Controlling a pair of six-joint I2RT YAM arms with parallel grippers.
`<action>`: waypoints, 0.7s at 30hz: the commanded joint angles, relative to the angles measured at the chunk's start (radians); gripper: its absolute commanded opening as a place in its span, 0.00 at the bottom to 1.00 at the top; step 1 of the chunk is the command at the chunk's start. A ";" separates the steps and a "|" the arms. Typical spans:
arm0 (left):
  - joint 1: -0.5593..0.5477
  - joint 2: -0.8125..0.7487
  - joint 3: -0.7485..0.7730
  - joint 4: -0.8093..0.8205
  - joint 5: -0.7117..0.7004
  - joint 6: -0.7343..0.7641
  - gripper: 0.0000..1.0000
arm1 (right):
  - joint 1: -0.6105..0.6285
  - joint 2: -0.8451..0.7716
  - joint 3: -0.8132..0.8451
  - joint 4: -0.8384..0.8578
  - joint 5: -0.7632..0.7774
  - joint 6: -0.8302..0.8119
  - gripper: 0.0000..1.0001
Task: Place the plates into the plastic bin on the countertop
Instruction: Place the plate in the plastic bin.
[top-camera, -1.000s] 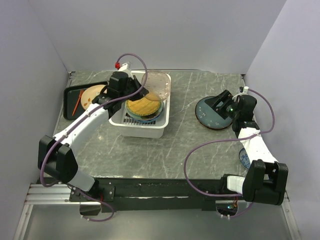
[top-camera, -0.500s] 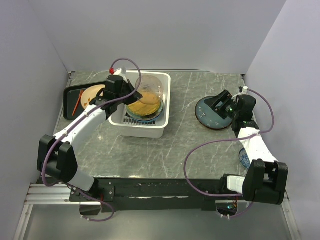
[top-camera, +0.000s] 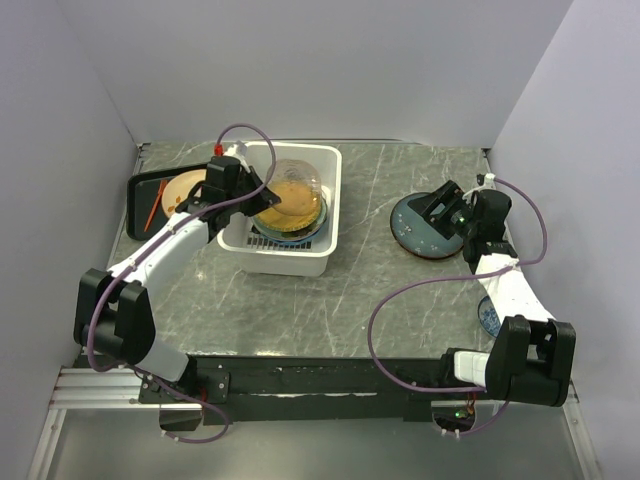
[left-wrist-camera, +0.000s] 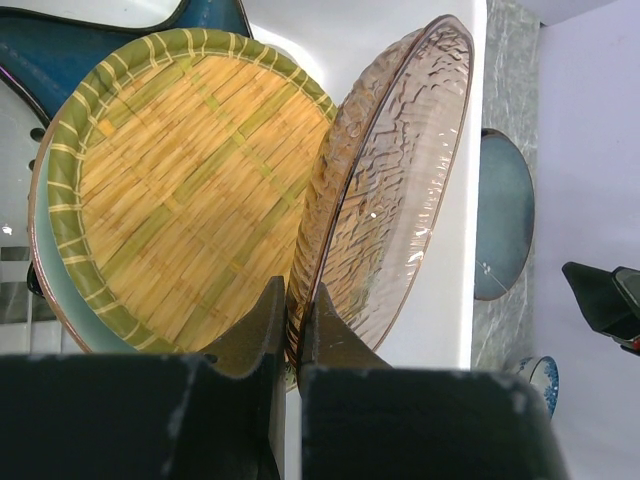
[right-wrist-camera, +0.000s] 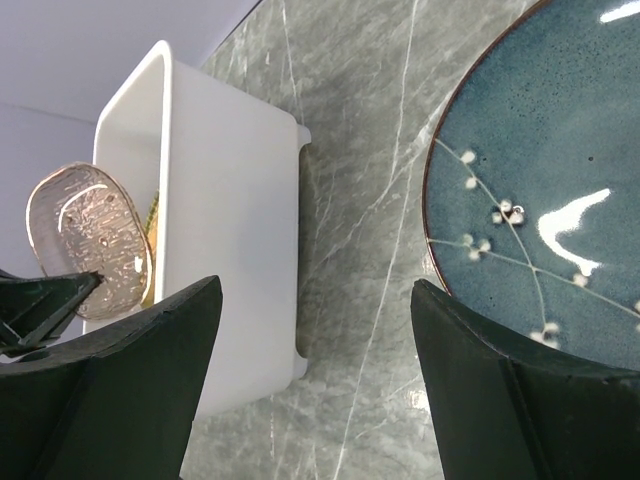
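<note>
The white plastic bin (top-camera: 282, 262) stands on the grey-green countertop (top-camera: 360, 290). It holds a stack topped by the yellow woven-look plate (top-camera: 288, 212) (left-wrist-camera: 170, 190), with a pale green plate (left-wrist-camera: 48, 290) and a blue plate (left-wrist-camera: 60, 50) under it. My left gripper (top-camera: 257, 196) (left-wrist-camera: 292, 320) is shut on the rim of a clear lavender-pink glass plate (top-camera: 300, 182) (left-wrist-camera: 400, 160), tilted on edge over the stack. My right gripper (top-camera: 442, 206) (right-wrist-camera: 315, 330) is open and empty at the left edge of the large dark teal plate (top-camera: 420, 234) (right-wrist-camera: 540, 180).
A black tray (top-camera: 140, 205) at the far left holds a tan plate (top-camera: 185, 190) and an orange utensil. A small blue dotted plate (top-camera: 488, 318) lies by the right arm at the counter's right edge. Grey walls close in three sides.
My left gripper has carried the glass plate left and down, from the bin's far right corner to just over the woven plate. The right arm has not moved.
</note>
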 joint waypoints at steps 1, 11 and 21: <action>0.008 -0.019 0.001 0.050 0.029 -0.011 0.01 | 0.010 -0.004 0.025 0.036 0.000 -0.003 0.83; 0.016 0.010 -0.004 0.043 0.056 -0.007 0.01 | 0.015 0.004 0.028 0.036 0.000 -0.002 0.83; 0.017 0.049 -0.001 0.023 0.062 0.002 0.01 | 0.016 0.002 0.026 0.036 0.001 -0.002 0.83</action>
